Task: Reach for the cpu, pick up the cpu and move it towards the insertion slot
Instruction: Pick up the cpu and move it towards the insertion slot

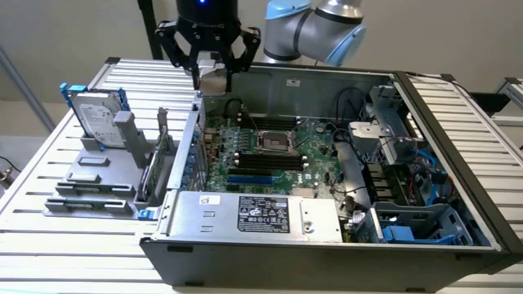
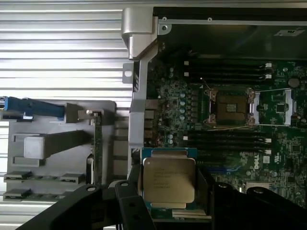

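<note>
My gripper [image 1: 212, 75] hangs above the back left corner of the open computer case, its jaws shut on the cpu [image 1: 214, 79], a small silver-grey square chip. The wrist view shows the cpu [image 2: 168, 178] flat between the two black fingers [image 2: 207, 191], lifted over the motherboard's edge. The insertion slot [image 1: 275, 142], a square socket with a silvery frame and dark centre, lies in the middle of the motherboard, toward the exterior view's right of the gripper and lower. In the wrist view the insertion slot [image 2: 230, 108] stands uncovered, some way from the chip.
A grey parts holder [image 1: 90, 184] with an upright hard drive [image 1: 98, 122] sits on the slatted table at the exterior view's left. Black memory slots [image 1: 266, 160] flank the socket. A power supply [image 1: 253, 214] fills the case front; cables and drive bays [image 1: 400, 171] crowd its right side.
</note>
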Controlling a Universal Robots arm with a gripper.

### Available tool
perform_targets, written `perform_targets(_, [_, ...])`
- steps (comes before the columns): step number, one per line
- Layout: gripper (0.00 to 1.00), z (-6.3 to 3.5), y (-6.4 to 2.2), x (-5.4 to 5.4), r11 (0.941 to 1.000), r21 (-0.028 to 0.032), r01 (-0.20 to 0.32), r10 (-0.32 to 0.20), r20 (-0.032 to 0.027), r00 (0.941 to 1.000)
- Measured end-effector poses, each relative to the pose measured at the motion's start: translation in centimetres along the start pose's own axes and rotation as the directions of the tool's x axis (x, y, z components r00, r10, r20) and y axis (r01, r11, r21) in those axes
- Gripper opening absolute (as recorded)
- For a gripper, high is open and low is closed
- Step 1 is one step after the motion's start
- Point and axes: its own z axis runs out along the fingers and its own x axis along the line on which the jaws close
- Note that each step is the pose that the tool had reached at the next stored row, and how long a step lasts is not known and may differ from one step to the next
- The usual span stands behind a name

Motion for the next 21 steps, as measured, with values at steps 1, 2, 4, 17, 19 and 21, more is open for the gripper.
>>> perform_targets(1, [0.55,0.00,0.05,-0.5,1.0000,0.0000,0.000,0.000,0.0000,1.0000])
perform_targets(2, [0.55,0.01,0.13,-0.9,1.0000,0.0001,0.000,0.000,0.0000,1.0000])
perform_targets(4, [0.55,0.08,0.34,-1.8,1.0000,0.0000,0.000,0.000,0.0001,1.0000])
perform_targets(17, [0.55,1.49,3.65,-6.2,0.9998,0.0177,0.000,0.000,0.0001,1.0000])
perform_targets(19, [0.55,1.74,4.25,-6.7,0.9997,0.0228,0.000,0.000,0.0001,1.0000])
perform_targets(21, [0.55,1.99,4.84,-7.3,0.9996,0.0281,-0.001,0.001,0.0001,1.0000])
